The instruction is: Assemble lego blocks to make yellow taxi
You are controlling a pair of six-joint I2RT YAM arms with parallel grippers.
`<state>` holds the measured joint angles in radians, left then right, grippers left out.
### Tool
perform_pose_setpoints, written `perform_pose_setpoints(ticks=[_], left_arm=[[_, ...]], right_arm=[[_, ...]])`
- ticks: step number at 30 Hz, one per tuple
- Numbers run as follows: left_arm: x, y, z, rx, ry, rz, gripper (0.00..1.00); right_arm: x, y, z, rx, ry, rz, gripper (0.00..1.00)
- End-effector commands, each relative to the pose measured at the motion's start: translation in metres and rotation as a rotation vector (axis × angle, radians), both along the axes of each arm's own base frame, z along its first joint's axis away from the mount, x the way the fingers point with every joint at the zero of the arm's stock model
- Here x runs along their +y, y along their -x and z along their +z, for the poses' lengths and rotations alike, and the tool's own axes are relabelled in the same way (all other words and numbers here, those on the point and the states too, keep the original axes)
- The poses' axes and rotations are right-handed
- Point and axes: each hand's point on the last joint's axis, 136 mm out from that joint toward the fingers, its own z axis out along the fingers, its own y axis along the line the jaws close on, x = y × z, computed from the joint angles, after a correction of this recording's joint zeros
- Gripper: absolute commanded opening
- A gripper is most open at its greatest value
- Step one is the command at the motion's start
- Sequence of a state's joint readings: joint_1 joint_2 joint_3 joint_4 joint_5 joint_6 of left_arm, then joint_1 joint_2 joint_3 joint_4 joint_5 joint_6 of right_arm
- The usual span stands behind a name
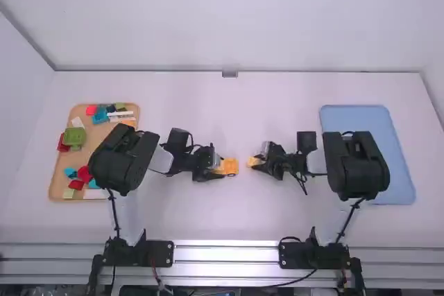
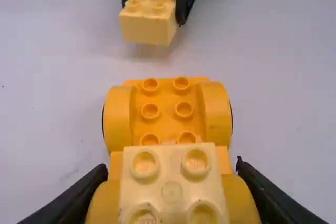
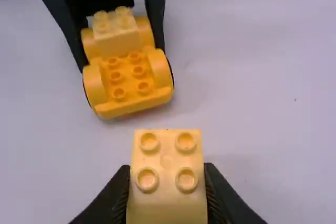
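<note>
Two workpieces are facing each other over the counter (image 1: 222,216). My left claw (image 1: 218,166) is pinching the orange chassis (image 2: 167,98) by its sides, a pale yellow block (image 2: 170,192) sitting on top. My right claw (image 1: 259,160) is pinching a second block (image 3: 167,187) (studs facing up), near the chassis but apart.
</note>
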<state>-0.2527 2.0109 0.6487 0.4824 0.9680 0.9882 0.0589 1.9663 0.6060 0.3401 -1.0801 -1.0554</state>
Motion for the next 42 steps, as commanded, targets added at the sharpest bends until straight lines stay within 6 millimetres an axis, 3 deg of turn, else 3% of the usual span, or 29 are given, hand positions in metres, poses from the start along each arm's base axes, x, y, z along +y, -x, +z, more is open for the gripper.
perform_pose_setpoints(ticks=[1,11,17,24,42], left_arm=[[0.000,0.008,-0.009,0.031,-0.017,-0.007,0.50],[0.002,0.007,-0.014,0.027,-0.052,0.005,0.49],[0.001,0.008,-0.014,0.026,-0.052,0.000,0.49],[0.003,0.007,-0.014,0.029,-0.051,0.007,0.49],[0.003,0.006,-0.014,0.027,-0.051,0.007,0.49]], right_arm=[[0.016,-0.009,0.019,-0.041,-0.048,0.065,0.00],[0.058,-0.009,0.021,-0.043,0.139,0.249,0.01],[0.064,0.001,0.022,-0.047,0.190,0.328,0.04],[0.072,0.003,0.010,-0.029,0.276,0.314,0.05],[0.078,0.016,0.013,-0.003,0.256,0.348,0.07]])
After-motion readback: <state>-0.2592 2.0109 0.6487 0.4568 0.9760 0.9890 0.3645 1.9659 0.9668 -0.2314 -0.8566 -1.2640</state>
